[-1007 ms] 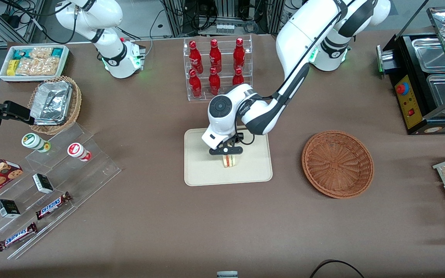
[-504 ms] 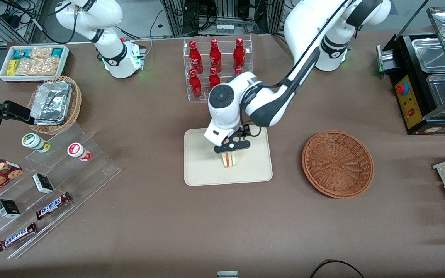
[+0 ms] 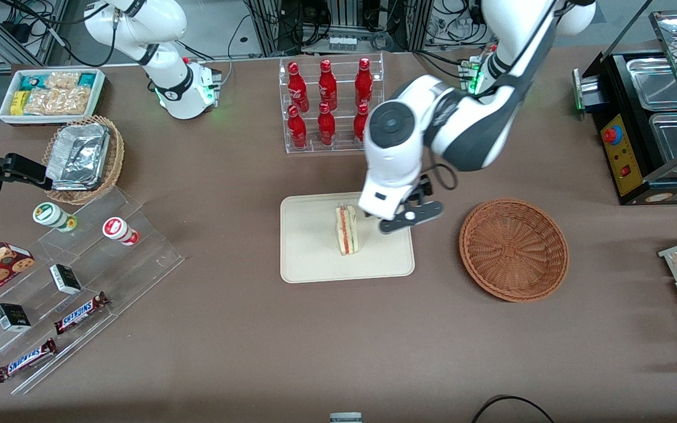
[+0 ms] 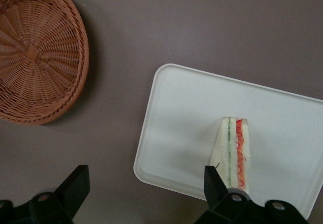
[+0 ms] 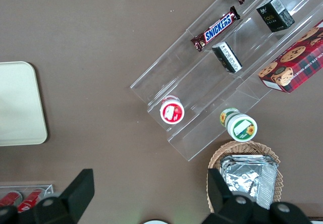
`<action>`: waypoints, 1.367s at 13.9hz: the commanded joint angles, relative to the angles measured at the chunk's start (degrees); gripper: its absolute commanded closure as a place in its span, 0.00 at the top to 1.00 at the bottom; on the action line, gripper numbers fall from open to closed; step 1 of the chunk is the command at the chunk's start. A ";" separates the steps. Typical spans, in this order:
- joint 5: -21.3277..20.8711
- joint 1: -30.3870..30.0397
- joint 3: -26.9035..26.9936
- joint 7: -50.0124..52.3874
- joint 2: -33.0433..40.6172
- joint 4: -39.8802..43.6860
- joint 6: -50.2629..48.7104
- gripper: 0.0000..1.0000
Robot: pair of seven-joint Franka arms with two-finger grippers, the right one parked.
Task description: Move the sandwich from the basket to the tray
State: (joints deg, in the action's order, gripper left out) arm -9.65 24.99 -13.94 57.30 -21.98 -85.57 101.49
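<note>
While the sandwich [image 3: 347, 230] stands on the tray [image 3: 309, 258], long axis toward my front cam, I see tool [image 3: 409, 216] released above tray's edge.

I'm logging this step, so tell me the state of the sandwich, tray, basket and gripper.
sandwich: standing on edge on the tray, released.
tray: flat on table, holds the sandwich.
basket: empty, upright.
gripper: open, empty, above the tray's edge nearest the basket.
</note>
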 commanded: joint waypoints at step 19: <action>8.42 -31.85 1.71 -51.93 21.09 -4.25 -17.11 1.00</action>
State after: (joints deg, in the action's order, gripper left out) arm -0.88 -7.11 -13.31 6.42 -2.38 -88.80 84.59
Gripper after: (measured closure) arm 0.000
